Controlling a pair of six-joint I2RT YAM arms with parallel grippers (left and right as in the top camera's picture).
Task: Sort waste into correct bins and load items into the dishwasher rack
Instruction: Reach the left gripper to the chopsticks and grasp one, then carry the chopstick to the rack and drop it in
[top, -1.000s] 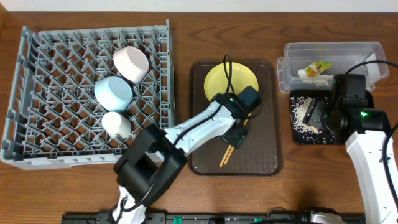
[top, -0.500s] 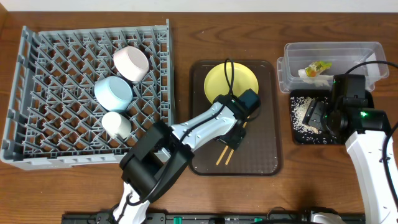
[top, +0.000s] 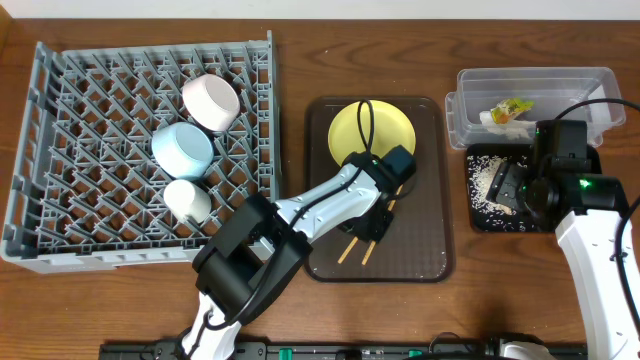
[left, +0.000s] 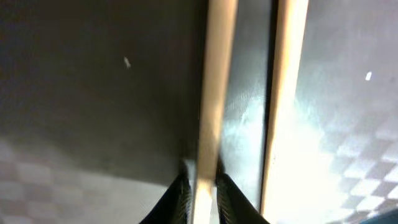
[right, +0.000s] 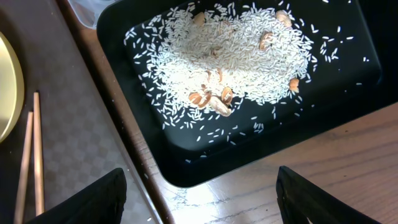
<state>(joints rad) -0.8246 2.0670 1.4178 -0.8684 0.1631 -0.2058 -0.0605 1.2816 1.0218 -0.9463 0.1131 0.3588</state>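
One chopstick (left: 214, 81) within left pincer (left: 202, 199)

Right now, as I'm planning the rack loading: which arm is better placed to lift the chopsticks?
Left. The left tool is down on the brown tray, fingers closed on one of the chopsticks. The right tool hangs open over the black tray of rice.

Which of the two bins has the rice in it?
The black tray, the shallow one nearer the front. Rice lies spread across its floor, while the clear tub behind it holds the wrapper.
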